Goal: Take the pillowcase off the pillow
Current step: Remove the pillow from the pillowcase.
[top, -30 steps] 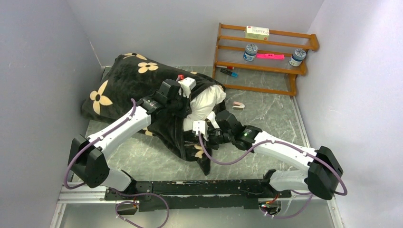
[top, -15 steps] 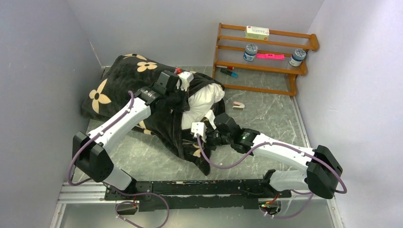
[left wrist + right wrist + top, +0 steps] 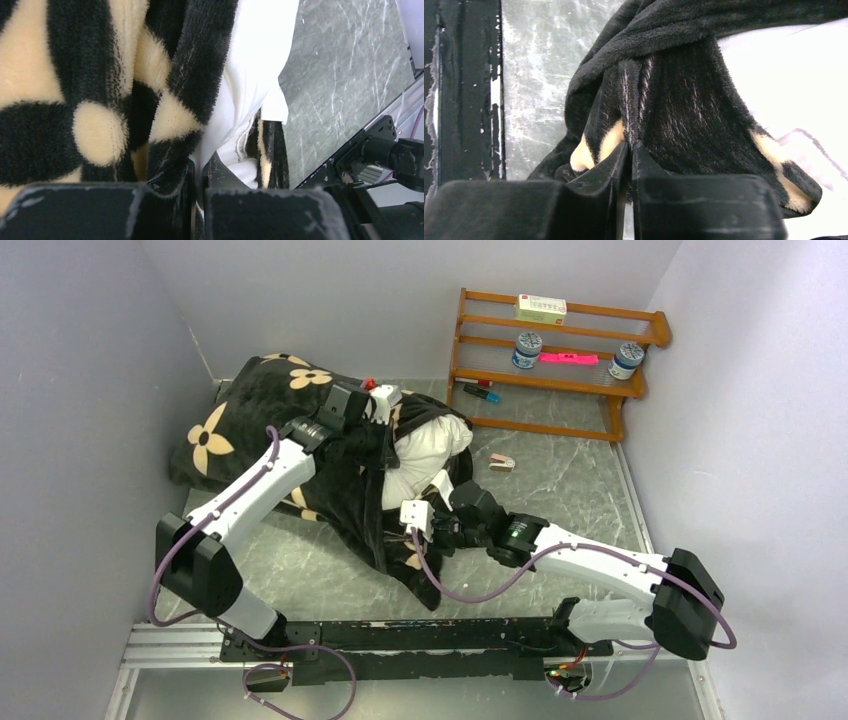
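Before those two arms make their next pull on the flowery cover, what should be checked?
1. Grip of the left hand on the pillowcase edge: ok, shut on it.
2. Grip of the right hand on a pillowcase fold: ok.
3. White pillow showing at the opening: ok.
4. Only cover, no pillow fabric, in the left hand: cannot tell.
5. The wooden rack apart from the fabric: ok.
6. Cover off: not ok, most of the pillow is covered.
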You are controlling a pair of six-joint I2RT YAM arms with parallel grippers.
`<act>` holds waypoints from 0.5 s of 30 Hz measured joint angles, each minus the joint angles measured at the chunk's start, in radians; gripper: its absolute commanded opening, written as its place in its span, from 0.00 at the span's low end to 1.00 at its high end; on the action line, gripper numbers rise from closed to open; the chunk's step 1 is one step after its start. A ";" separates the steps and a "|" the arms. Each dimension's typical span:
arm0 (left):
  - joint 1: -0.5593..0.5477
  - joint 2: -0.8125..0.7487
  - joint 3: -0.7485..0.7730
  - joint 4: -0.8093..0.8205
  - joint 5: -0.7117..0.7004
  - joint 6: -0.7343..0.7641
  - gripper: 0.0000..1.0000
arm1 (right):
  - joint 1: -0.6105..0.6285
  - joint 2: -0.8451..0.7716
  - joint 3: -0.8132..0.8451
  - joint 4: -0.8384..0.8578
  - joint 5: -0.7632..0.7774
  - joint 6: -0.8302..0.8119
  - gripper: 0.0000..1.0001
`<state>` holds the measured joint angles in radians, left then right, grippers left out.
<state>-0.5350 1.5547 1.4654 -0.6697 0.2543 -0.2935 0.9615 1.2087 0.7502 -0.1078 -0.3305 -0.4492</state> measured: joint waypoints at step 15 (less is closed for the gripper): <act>-0.063 -0.204 -0.323 0.278 -0.055 0.163 0.05 | -0.117 0.064 0.177 -0.135 -0.173 -0.077 0.57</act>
<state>-0.5980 1.3510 1.1419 -0.3920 0.1993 -0.1310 0.8444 1.2724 0.9268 -0.2428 -0.5034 -0.5262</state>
